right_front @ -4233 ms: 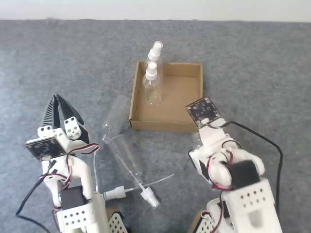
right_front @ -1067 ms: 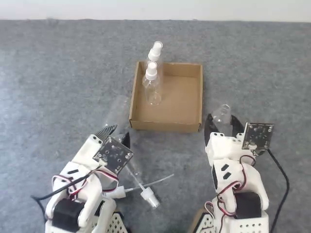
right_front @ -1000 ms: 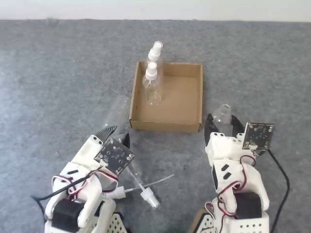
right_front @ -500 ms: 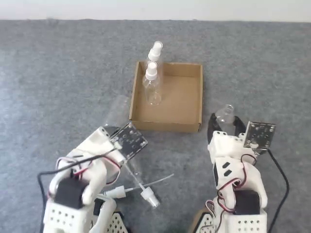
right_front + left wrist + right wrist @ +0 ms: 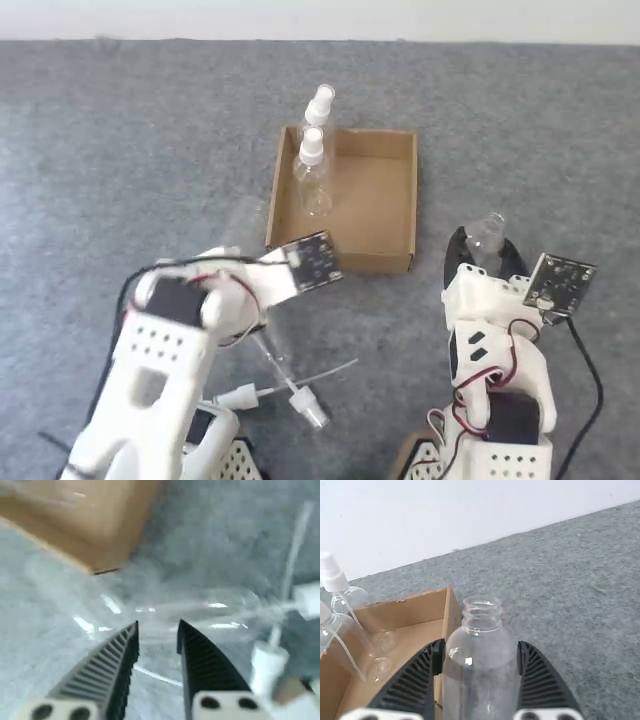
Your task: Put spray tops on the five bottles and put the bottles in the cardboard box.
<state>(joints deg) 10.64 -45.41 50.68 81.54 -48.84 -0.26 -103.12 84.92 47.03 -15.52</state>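
Grey carpet across the desk [image 5: 120, 130]. Toward the far edge, at the middle, a cardboard box [image 5: 385, 190], open side up. At the near edge, two white arms: the left arm [image 5: 165, 340] stretched toward the box's near-left corner, the right arm [image 5: 490, 330] just beside its near-right corner.

Between the right fingers [image 5: 415, 680], clenched on it from both sides, an upright held bottle [image 5: 479, 650], clear and bare-necked, just outside the box's right wall. Left fingers [image 5: 117, 665] released and spread, gripping nothing, over a clear lying bottle [image 5: 200, 612] on the carpet near the box corner.

Inside the box, at its far-left corner, a first capped bottle [image 5: 314, 180]. Just behind it at the far wall, a second capped bottle [image 5: 321, 105], inside or outside hard to tell.

Between the arms by the near edge, a spray top [image 5: 238, 399] and a second spray top [image 5: 309, 408], both loose, with thin tubes.
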